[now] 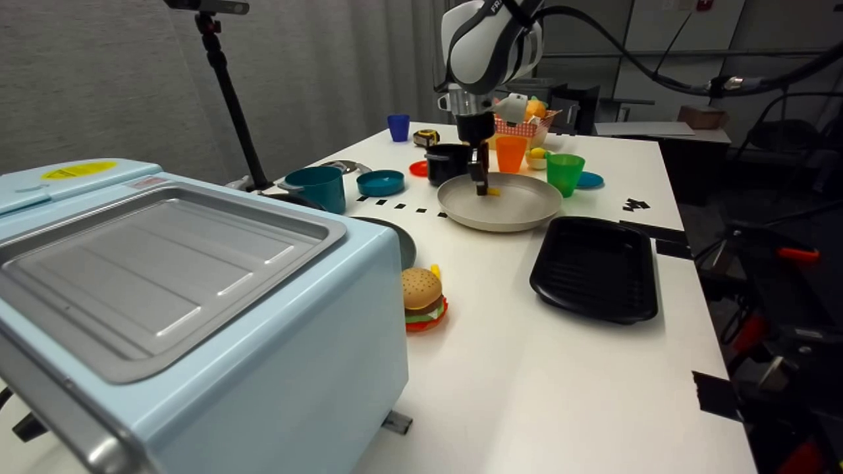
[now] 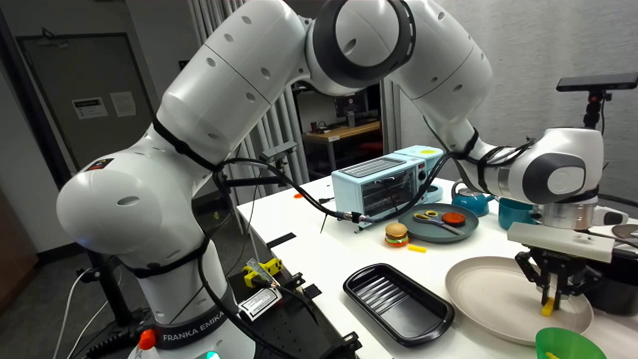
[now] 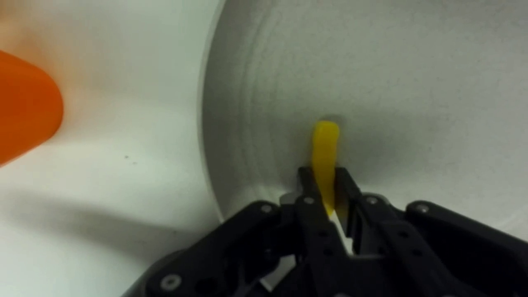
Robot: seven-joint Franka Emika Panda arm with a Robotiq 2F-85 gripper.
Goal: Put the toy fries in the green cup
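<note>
Over a round, pale, low-rimmed plate (image 3: 392, 62), the black gripper (image 3: 323, 175) grasps one slim, smooth yellow toy fry (image 3: 325, 142), its blunt tip jutting out; near the plate stands a tapered, bright green cup (image 1: 564, 172).

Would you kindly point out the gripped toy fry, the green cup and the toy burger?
Toy fry (image 3: 324, 161): in the wrist view, on its visible middle.
Green cup (image 1: 564, 175): in an exterior view, on its outer wall.
Toy burger (image 2: 397, 232): in an exterior view, on its top bun.
</note>
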